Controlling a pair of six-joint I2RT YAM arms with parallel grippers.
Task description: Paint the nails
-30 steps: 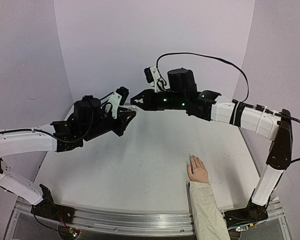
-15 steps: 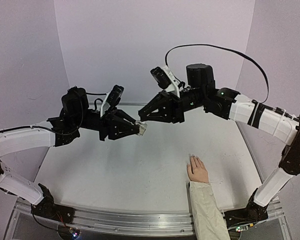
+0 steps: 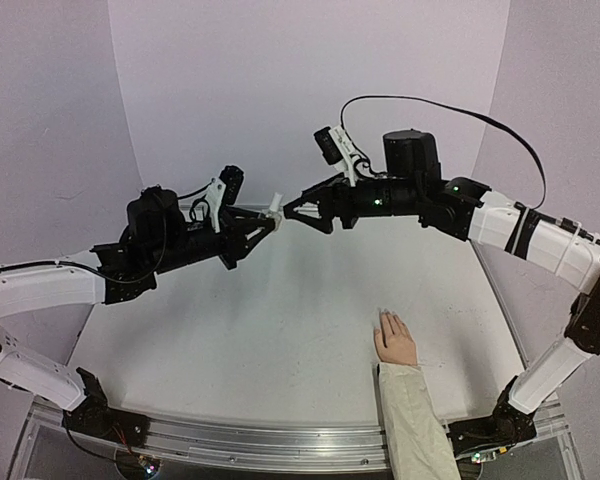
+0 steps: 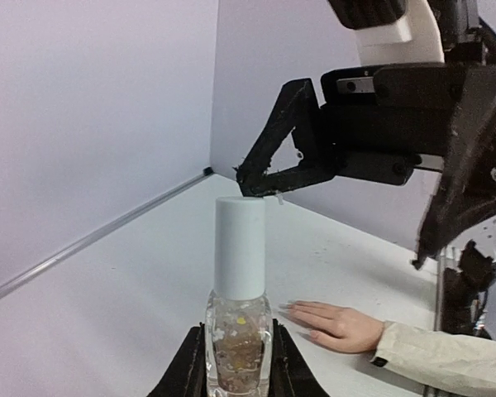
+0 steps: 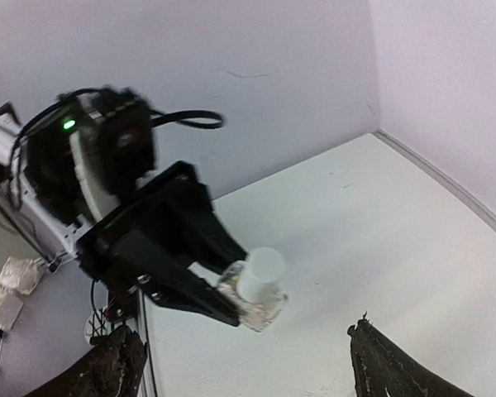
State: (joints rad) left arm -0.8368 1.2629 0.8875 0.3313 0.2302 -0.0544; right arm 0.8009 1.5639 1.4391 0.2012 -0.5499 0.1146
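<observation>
A small clear bottle [image 4: 238, 339] with a white cap [image 4: 240, 246] stands upright in my left gripper [image 4: 238, 368], which is shut on its glass body. In the top view the bottle [image 3: 274, 212] hangs high over the table's back. My right gripper [image 3: 290, 213] is open just past the cap, its fingers [image 5: 120, 364] spread wide with the bottle [image 5: 256, 289] between and beyond them, touching nothing. The pale hand [image 3: 395, 342] with a cream sleeve [image 3: 412, 415] lies flat on the table at the front right. Its nails [image 4: 291, 308] are barely distinguishable at the fingertips.
The white table [image 3: 260, 340] is walled by lilac panels [image 3: 280, 80] at the back and sides. A metal rail [image 3: 260, 440] runs along the near edge. The right arm's black cable [image 3: 450, 105] loops above it.
My left gripper has raised the bottle up and back. The right gripper, shut before, has opened wide and now faces the cap.
</observation>
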